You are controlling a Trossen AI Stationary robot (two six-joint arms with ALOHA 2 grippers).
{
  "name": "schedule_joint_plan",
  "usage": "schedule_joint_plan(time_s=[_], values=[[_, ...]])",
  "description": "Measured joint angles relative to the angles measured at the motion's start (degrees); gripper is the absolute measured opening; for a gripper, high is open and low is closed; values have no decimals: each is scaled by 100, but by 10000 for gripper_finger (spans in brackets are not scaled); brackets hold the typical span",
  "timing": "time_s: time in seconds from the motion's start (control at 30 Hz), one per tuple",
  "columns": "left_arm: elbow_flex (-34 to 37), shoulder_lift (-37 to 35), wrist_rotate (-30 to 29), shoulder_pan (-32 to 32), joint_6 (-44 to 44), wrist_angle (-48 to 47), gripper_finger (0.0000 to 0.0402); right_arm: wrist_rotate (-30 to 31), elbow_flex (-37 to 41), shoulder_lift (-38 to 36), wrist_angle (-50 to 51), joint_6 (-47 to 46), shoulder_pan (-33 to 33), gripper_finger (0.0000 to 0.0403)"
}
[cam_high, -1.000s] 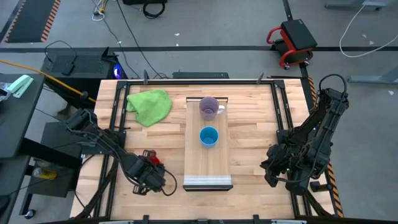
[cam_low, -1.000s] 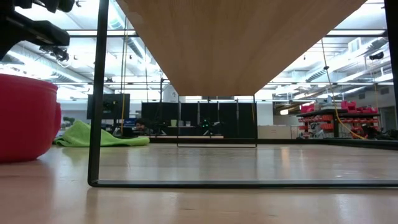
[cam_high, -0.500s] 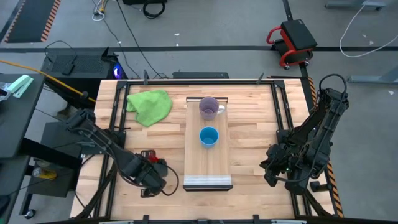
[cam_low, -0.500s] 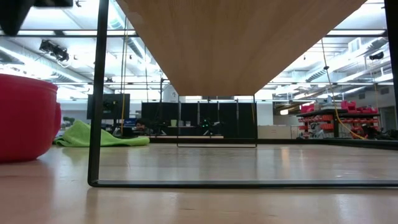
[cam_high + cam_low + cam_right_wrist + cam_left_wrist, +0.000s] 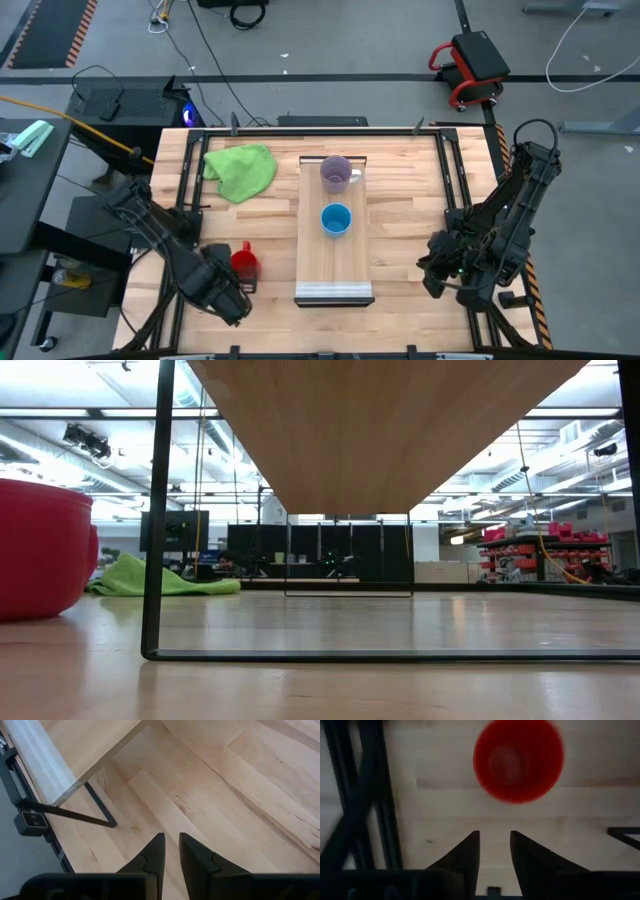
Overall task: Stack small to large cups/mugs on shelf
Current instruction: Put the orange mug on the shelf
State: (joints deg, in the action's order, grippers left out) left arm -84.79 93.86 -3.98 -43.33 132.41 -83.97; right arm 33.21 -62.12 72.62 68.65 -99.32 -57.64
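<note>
While red mug [image 5: 243,262] stands upright, mouth up, left pincer [image 5: 228,300] hovers nearby, nearly clenched, empty.

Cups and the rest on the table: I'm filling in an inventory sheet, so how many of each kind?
Cups/mugs: 3 — purple mug, blue cup, red mug
Shelf: 1
Green cloth: 1
Total: 5

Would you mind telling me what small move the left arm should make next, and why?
Probably open the left gripper and ease it forward around the red mug. The mug stands alone on the tabletop, off the shelf, where the purple mug and blue cup already stand; the fingers look nearly shut and short of it.
</note>
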Motion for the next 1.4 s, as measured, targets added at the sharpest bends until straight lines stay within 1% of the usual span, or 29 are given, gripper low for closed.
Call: schedule_joint_plan(time_s=[0.07, 0.1, 0.17, 0.23, 0.3, 0.33, 0.43, 0.47, 0.53, 0.7, 0.83, 1.0, 1.03, 1.07, 1.1, 1.23, 1.4], values=[[156, 5, 34, -4, 164, 401, 101, 0, 0, 0, 0, -10, 41, 62], [266, -19, -166, 28, 200, 717, 95, -1, 0, 0, 1, -25, 61, 62], [470, -8, -754, 114, 170, 1609, 83, 0, 0, 0, 5, -58, 67, 62], [626, 8, -1251, 214, 77, 2122, 73, -2, 0, 0, 10, -62, 65, 62], [744, -8, -1427, 298, 168, 2137, 65, -2, 0, 0, 5, -98, 65, 62], [756, -3, -1387, 320, 206, 2034, 61, -6, 0, 0, 5, -126, 65, 62], [756, -6, -1025, 332, 301, 1648, 48, -154, 0, 0, 3, -207, 51, 62], [756, 1, -1008, 332, 317, 1628, 44, -200, 0, 0, 3, -253, 50, 62], [756, 16, -1077, 352, 316, 1634, 37, -221, 0, 0, 1, -296, 46, 62], [756, 16, -1468, 299, 272, 1597, 23, -221, 0, 0, 3, -279, 52, 62], [756, 16, -1560, 204, 354, 1830, 21, -221, 0, 0, 5, -36, 50, 62], [754, 16, -1617, 217, -265, 2481, 26, -222, 0, 0, 2, 482, 48, 62], [754, 16, -1713, 218, -327, 2559, 27, -239, 0, 0, 1, 514, 48, 62], [754, 16, -1878, 212, -219, 2563, 29, -282, 0, 0, 3, 557, 46, 62], [754, 16, -2006, 189, 89, 2558, 30, -336, 1, 0, 3, 656, 31, 62], [754, 88, -2445, 153, 1593, 2551, 31, -383, 0, 0, 3, 1104, -68, 62], [747, 266, -2462, 394, 1953, 2795, 21, -390, 1, 0, 2, 1384, -213, 62]])
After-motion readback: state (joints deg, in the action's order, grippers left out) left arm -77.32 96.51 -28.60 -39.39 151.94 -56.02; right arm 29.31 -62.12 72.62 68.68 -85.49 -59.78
